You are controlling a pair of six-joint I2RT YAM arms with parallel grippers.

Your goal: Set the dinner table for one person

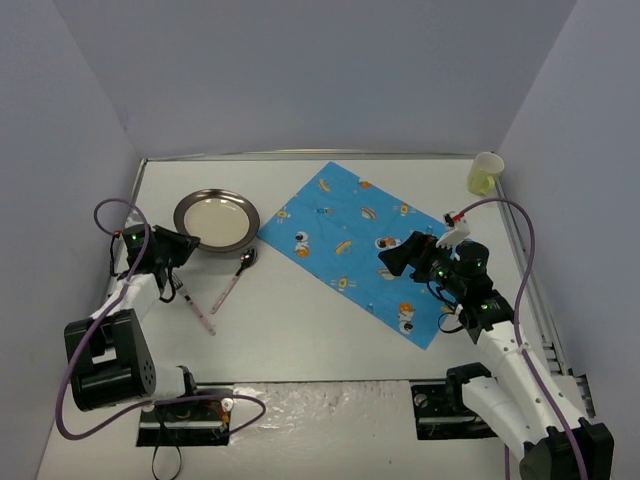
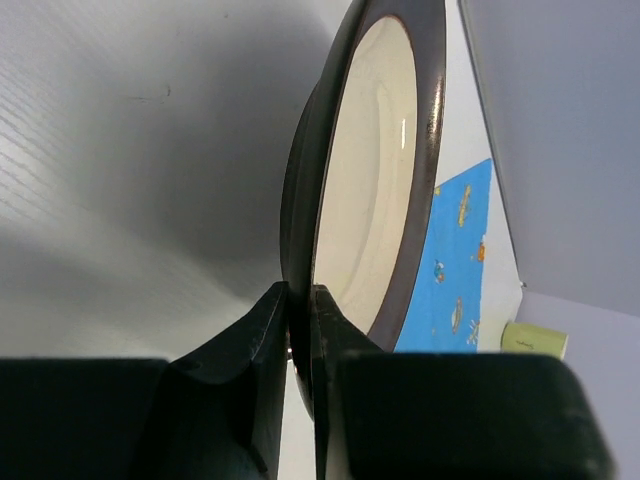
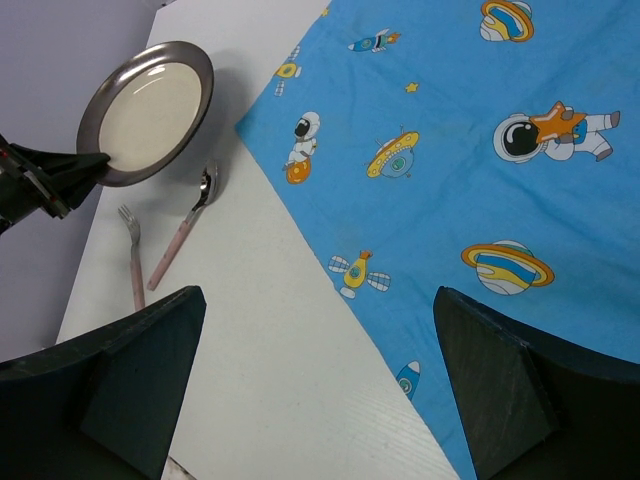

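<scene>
**Left gripper** (image 2: 300, 300): jaws pinched onto the near rim of the plate (image 1: 216, 220), and only the rim. It is an edge hold, so the plate's weight hangs beyond the fingers. If you lift fast, expect it to pivot or slide out.

**Plate**: far left of the dinner table (image 1: 300, 340), just beside the left corner of the cloth (image 1: 350, 245). You can tell from these views that it is raised, not fully seated.

**Spoon** (image 1: 232, 283) and **fork** (image 1: 195, 307): lying bare on the table just nearside of the plate. A low sweep toward you would knock them.

**Cloth**: flat. If you drag the plate on rather than carrying it, the edge may ruck.

**Right gripper** (image 3: 315, 370): jaws wide and holding nothing, above the cloth's near-right part. Keep it clear of the plate's path, or the arms may meet.
</scene>
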